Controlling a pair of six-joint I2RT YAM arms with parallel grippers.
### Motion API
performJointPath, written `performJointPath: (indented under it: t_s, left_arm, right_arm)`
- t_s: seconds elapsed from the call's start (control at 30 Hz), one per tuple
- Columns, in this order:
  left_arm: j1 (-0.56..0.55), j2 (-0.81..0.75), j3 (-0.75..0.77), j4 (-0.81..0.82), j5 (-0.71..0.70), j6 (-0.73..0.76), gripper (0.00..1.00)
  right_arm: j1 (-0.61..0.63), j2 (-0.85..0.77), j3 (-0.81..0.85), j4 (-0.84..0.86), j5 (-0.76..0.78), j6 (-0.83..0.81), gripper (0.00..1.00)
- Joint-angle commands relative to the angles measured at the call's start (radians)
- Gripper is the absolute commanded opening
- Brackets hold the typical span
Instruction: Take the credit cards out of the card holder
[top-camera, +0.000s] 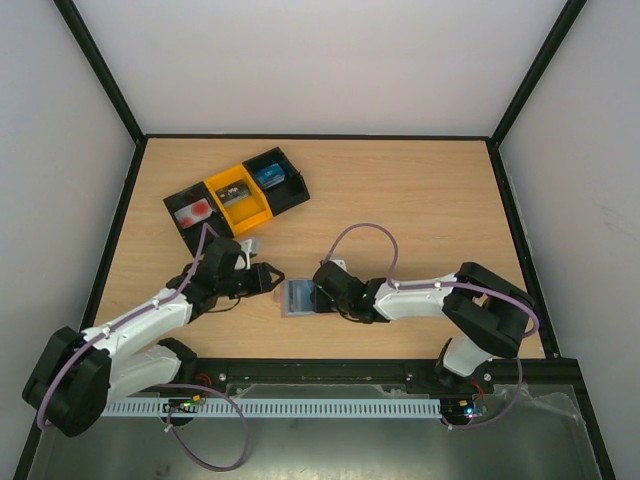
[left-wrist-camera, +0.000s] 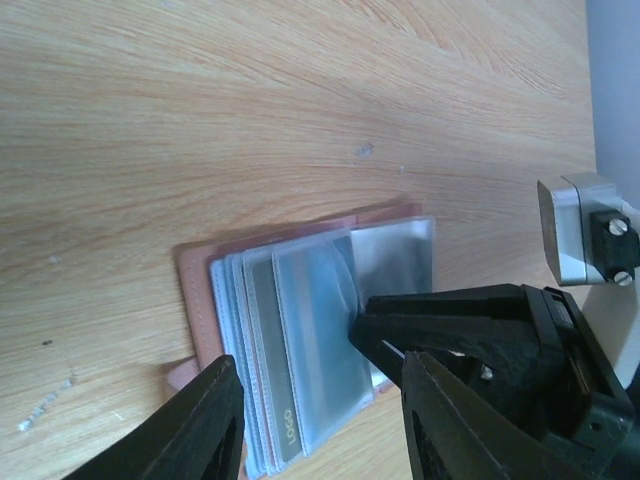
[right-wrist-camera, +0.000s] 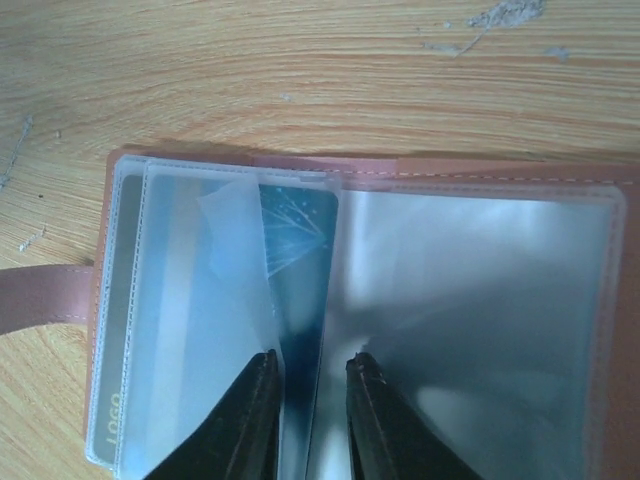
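Card holder (top-camera: 298, 298) under right hand (right-wrist-camera: 312, 365), narrowly parted, grip unclear, left hand (left-wrist-camera: 318, 378) spread, empty

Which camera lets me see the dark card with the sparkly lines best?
The right wrist camera. The dark card sits close up in the open card holder, its pale starburst lines clear, by the right hand. The left wrist view shows only cloudy sleeves; the top view shows just a tiny holder.

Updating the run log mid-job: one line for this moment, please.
card holder open on table | right gripper straddling dark card, grip unclear | left gripper open beside holder
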Motion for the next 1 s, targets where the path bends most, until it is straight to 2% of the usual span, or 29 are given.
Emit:
performJointPath:
  t_s: [0.0, 0.17, 0.3, 0.43, 0.6, 0.97]
  left_arm:
    - [-0.026, -0.006, 0.018, 0.009, 0.001, -0.042, 0.45]
    - [-0.04, 0.023, 0.006, 0.083, 0.053, -0.081, 0.49]
    - [-0.054, 0.064, -0.012, 0.177, 0.088, -0.13, 0.52]
    - [-0.073, 0.117, -0.023, 0.287, 0.113, -0.174, 0.54]
    - [-0.085, 0.185, -0.032, 0.349, 0.096, -0.191, 0.57]
    - [-0.1, 0.305, -0.054, 0.464, 0.092, -0.214, 0.55]
  right_arm:
    - [0.004, 0.003, -0.049, -0.022, 0.042, 0.017, 0.17]
    - [0.004, 0.002, -0.08, 0.02, 0.036, 0.033, 0.08]
    - [0.003, 0.004, -0.101, 0.062, 0.02, 0.045, 0.05]
    - [0.003, 0.003, -0.117, 0.091, 0.005, 0.056, 0.03]
    - [0.004, -0.006, -0.135, 0.114, -0.004, 0.061, 0.02]
    - [0.003, -0.009, -0.153, 0.136, -0.01, 0.065, 0.02]
